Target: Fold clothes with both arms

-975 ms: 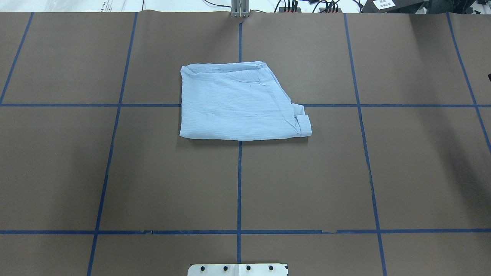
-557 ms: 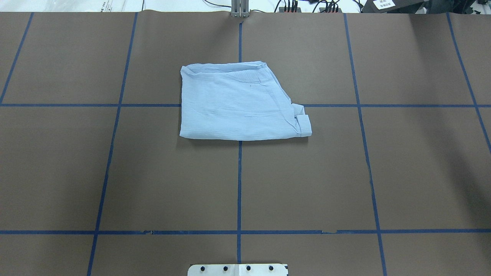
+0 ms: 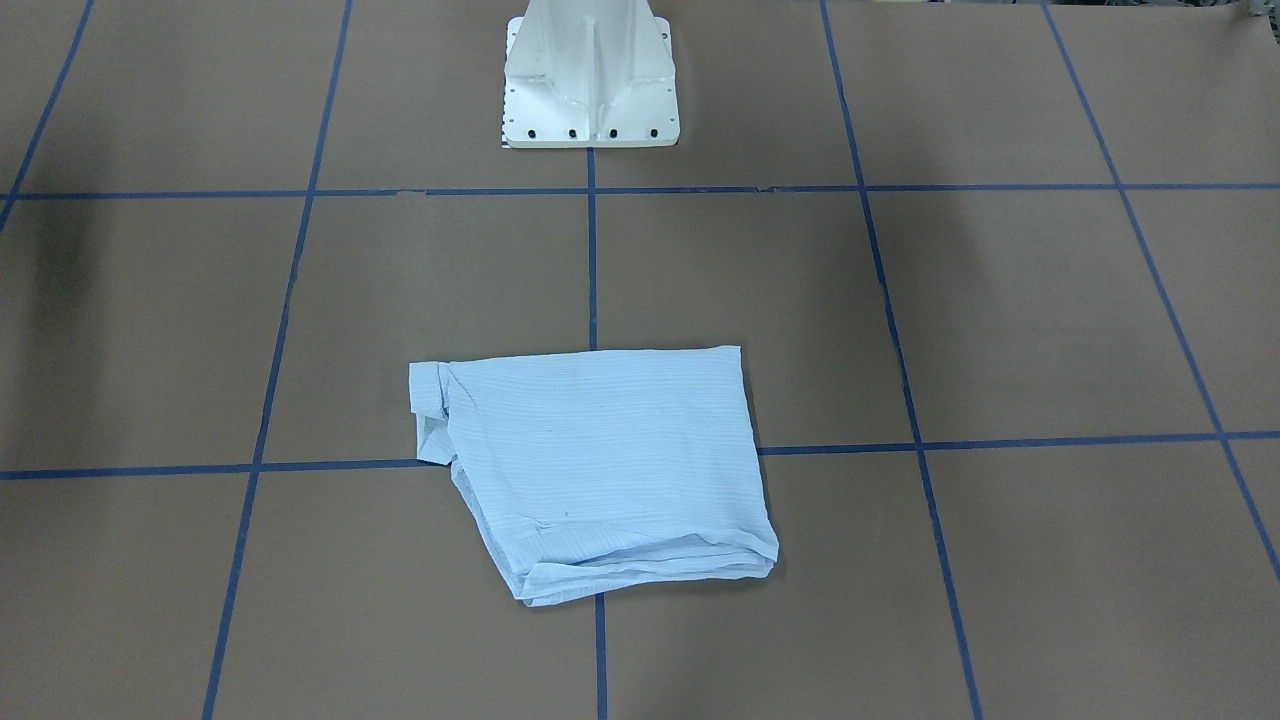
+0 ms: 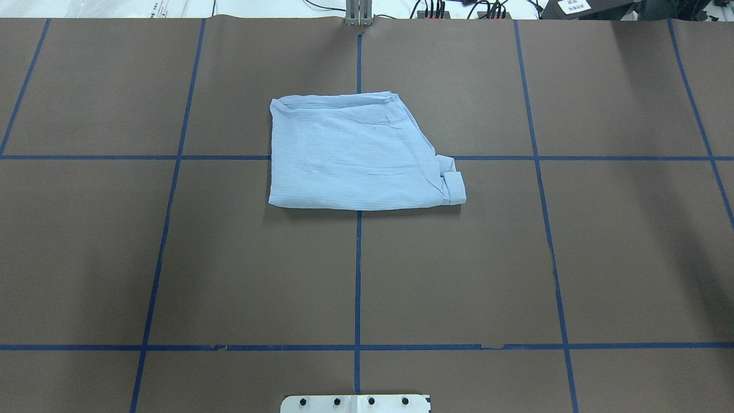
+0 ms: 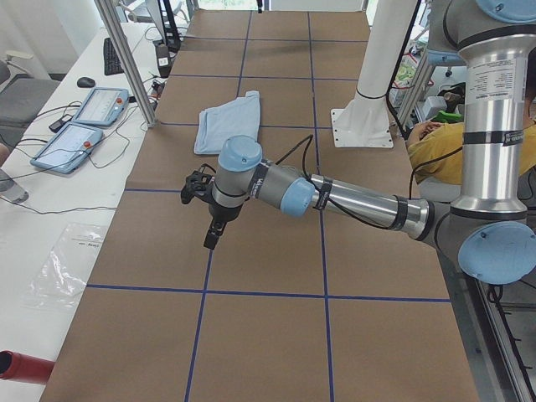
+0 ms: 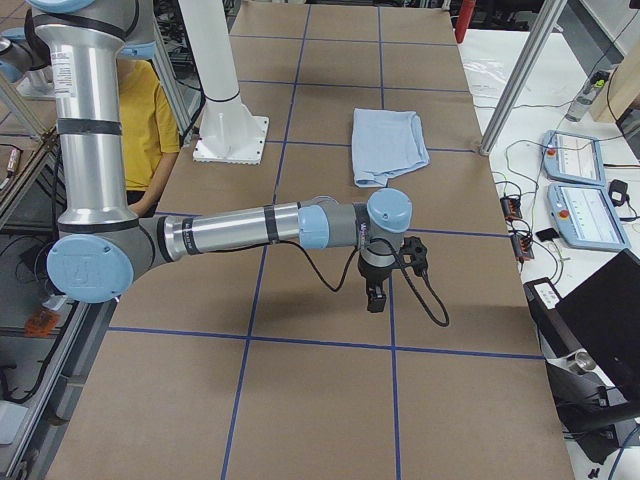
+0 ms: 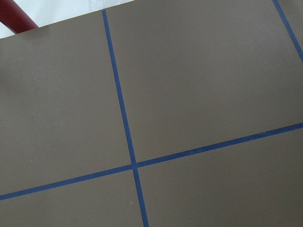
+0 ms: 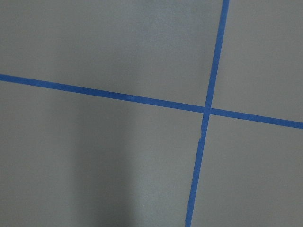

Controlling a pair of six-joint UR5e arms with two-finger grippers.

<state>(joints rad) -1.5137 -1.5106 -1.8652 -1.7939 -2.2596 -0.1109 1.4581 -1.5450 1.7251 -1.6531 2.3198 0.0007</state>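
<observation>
Hovering way out on the left, the left arm (image 5: 360, 203) stretches fairly high across the brown table (image 4: 172, 258). Its left gripper (image 5: 210, 240) points down over bare paper beside a crossing of the blue tape lines (image 7: 134, 164). It's well apart from the shirt, and I read that as a parked pose, leaving the cloth free and in plain sight. Fingers open or closed? Only the side view catches them, so I cannot tell.

Into the centre now: the shirt (image 4: 355, 158) lies flat on the table, folded into a compact packet astride the middle tape line, on the side away from the white pedestal base (image 3: 590, 80). Its left edge is straight, with layered edges stacked along the far side. The right side slants down to a cuff (image 4: 455, 188) poking out at the near right corner. Nothing touches it. My call: the folding looks essentially done, and that stray cuff is the only untidy bit. Fabric this thin would slide out of shape if anything dragged across it.

Across to the right, the right arm (image 6: 230, 228) mirrors its partner. The right gripper (image 6: 376, 300) hangs over empty table, well apart from the shirt, and its camera sees nothing but tape. Whether those fingers are parted or closed, again I cannot tell. With both arms out wide, I'd say they're clearing the finished fold
</observation>
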